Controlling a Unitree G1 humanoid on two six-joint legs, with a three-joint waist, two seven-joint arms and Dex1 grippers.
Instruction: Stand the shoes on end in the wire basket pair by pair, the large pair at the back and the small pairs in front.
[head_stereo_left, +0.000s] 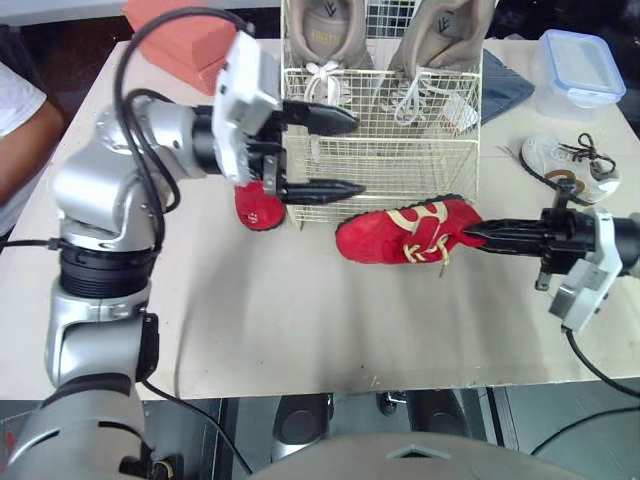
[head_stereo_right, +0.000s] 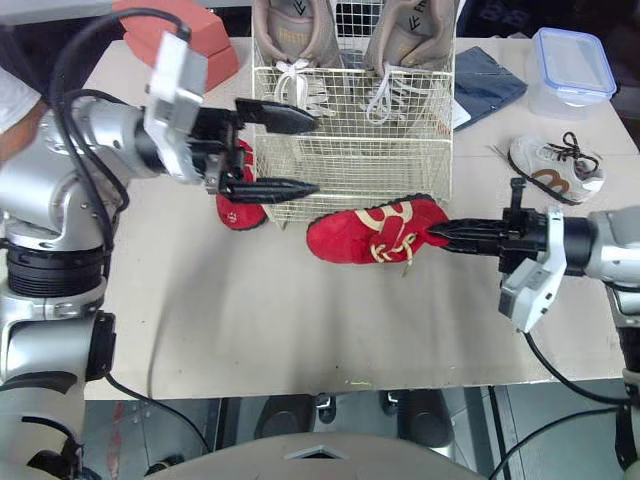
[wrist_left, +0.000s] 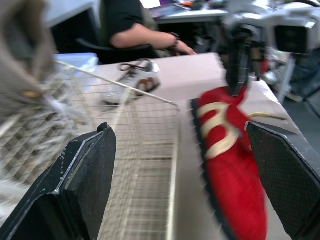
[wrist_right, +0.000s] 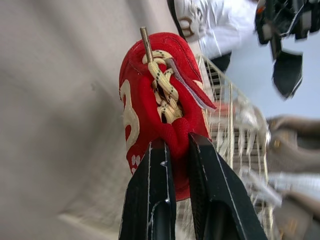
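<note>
The wire basket (head_stereo_left: 380, 160) stands at the table's back, with two large beige shoes (head_stereo_left: 325, 30) upright on end in its rear part. In front of the basket a red shoe (head_stereo_left: 400, 232) is held up off the table on its side. My right gripper (head_stereo_left: 470, 235) is shut on its heel rim, and the right wrist view has the fingers (wrist_right: 155, 185) pinching the red fabric. A second red shoe (head_stereo_left: 258, 205) lies by the basket's left front corner, partly hidden behind my left gripper (head_stereo_left: 358, 154). That gripper hangs open, its jaws wide apart at the basket's front left side. A small white shoe (head_stereo_left: 565, 165) lies on the table to the right.
At the back right stands a clear plastic box with a blue lid (head_stereo_left: 578, 70), with a blue cloth (head_stereo_left: 505, 85) beside it. An orange-red box (head_stereo_left: 190, 40) sits at the back left. A person's arm (head_stereo_left: 20, 120) rests at the left table edge.
</note>
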